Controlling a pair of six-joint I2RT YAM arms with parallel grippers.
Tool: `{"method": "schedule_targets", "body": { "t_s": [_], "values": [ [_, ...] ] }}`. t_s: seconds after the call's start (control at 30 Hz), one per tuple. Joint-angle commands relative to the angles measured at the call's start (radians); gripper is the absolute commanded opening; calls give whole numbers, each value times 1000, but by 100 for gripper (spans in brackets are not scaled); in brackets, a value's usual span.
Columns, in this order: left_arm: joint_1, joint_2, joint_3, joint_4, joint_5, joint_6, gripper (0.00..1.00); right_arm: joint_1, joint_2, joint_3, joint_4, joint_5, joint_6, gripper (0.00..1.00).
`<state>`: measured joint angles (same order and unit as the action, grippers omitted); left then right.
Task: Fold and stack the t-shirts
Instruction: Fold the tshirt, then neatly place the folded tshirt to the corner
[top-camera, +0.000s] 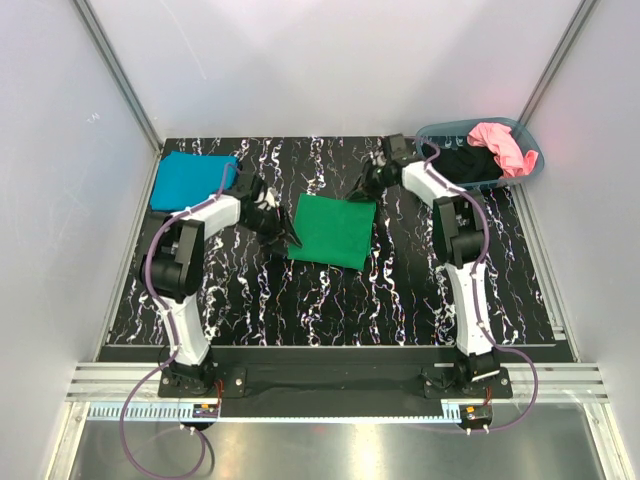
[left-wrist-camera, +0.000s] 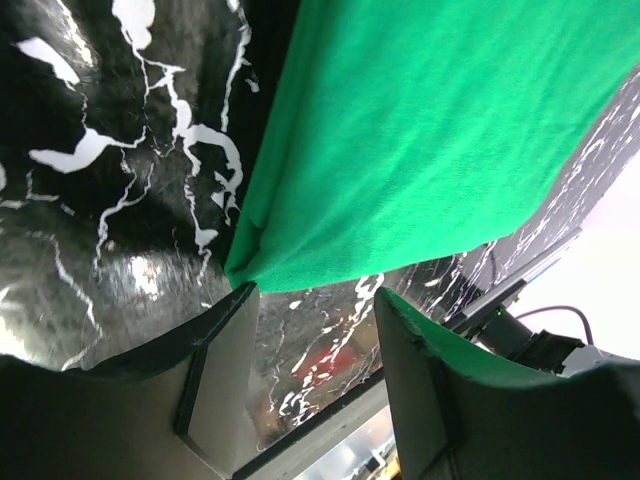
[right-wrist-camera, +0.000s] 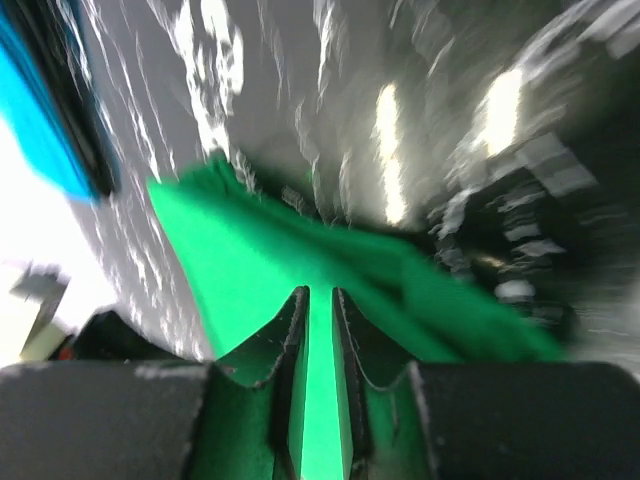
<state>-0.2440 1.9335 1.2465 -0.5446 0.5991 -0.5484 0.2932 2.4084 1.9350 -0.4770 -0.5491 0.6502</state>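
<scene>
- A spoiled fold is judged the main risk: the green shirt (top-camera: 333, 232) lies loose on the desk (top-camera: 330, 300), so a pull at one corner alone would likely open or skew its layers.
- The left claw (top-camera: 290, 239) is seen at the green shirt's left near corner. It is open, with nothing between the fingers and the corner just ahead of them. If it is closed too shallowly, only the top layer may be caught and peeled back.
- The right claw (top-camera: 362, 187) is seen just off the green shirt's far right corner. Its fingers stand a narrow slit apart, but the wrist view is smeared. Whether cloth is pinched there cannot be told. If it is, any lift of that arm would drag the corner up.
- The teal shirt (top-camera: 193, 180) lies folded to the left of the green shirt and farther back, well apart from it. A carry across that gap with uneven grips would probably let the green shirt sag, so that it lands askew on the stack.
- A snag on the marbled desk is thought unlikely, though a low claw could scrape it.
- The green shirt is folded into a flat, slightly turned rectangle. It is bright, matte and soft, with clean edges and a small rounded lip at the corner by the left claw.
- To the right of the green shirt and farther back, a basket (top-camera: 430, 132) is seen. A pink shirt (top-camera: 500, 145) and a black shirt (top-camera: 465, 165) are bunched in it, unfolded.
</scene>
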Motion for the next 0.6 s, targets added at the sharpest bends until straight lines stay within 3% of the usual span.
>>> {"method": "schedule_targets", "body": {
  "t_s": [0.0,0.1,0.17,0.27,0.43,0.57],
  "values": [
    [14,-111,94,-40,-105,4,56,-37,-74,132,-46,168,-55,22],
    [55,-93,186,-95,-176,19,59,-35,-126,200,-126,280,-104,24],
    [83,-41,275,-126,-150,36,58,-26,-159,197,-185,345,-130,24],
    [94,19,368,-147,-160,108,60,-25,-236,112,-201,328,-156,29],
    [97,68,329,-51,-33,168,65,-25,-383,-92,-193,278,-162,34],
    [89,27,223,121,-38,216,68,-23,-440,-162,-205,229,-198,36]
  ]
}}
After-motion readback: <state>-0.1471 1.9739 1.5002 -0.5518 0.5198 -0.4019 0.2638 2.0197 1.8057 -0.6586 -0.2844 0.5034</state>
